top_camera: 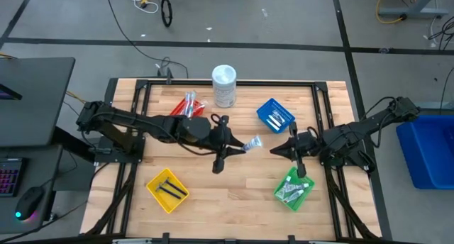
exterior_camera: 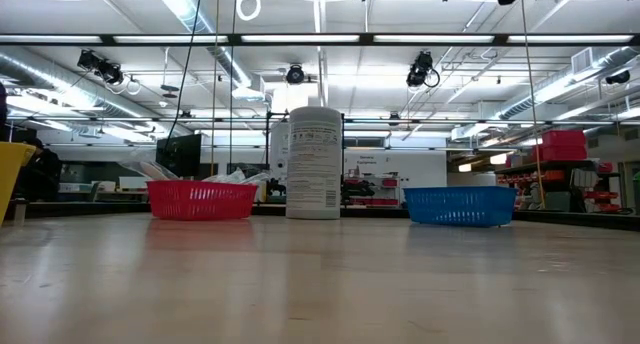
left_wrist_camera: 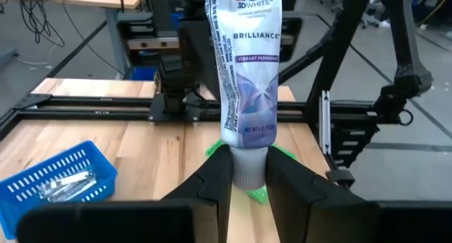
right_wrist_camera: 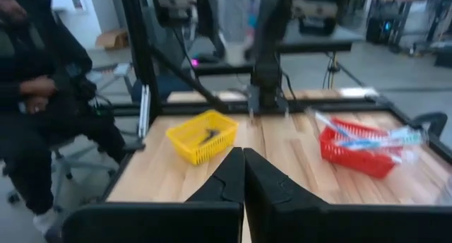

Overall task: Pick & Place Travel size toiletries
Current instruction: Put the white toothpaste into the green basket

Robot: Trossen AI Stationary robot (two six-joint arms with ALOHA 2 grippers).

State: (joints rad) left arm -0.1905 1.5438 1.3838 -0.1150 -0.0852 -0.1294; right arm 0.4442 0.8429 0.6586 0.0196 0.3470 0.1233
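A white travel-size toothpaste tube [left_wrist_camera: 248, 80] with blue and purple print hangs above the table's middle [top_camera: 252, 142], and my left gripper [top_camera: 241, 147] is shut on it. My right gripper [top_camera: 278, 150] is shut on nothing and hovers just right of the tube, pointing toward the table's left; its closed fingers [right_wrist_camera: 244, 174] show in the right wrist view. More toiletries lie in four baskets: long sticks in the red one [top_camera: 190, 106], packets in the blue one [top_camera: 275, 115], black pieces in the yellow one [top_camera: 167, 189], tubes in the green one [top_camera: 294, 189]. My left gripper pinches the tube's grey cap end [left_wrist_camera: 248, 174] between its two fingers. The fingers [left_wrist_camera: 215, 179] come nearly level from the table's left. The tube sticks out beyond the fingertips, in line with them, toward the table's right and is lifted clear of the table.
A tall white cylindrical container [top_camera: 224, 86] stands at the far edge between the red and blue baskets. The green basket [left_wrist_camera: 256, 195] lies below and to the right of the held tube. A seated person [right_wrist_camera: 35, 95] is beside the table's near edge. Bare wood lies in the middle near part.
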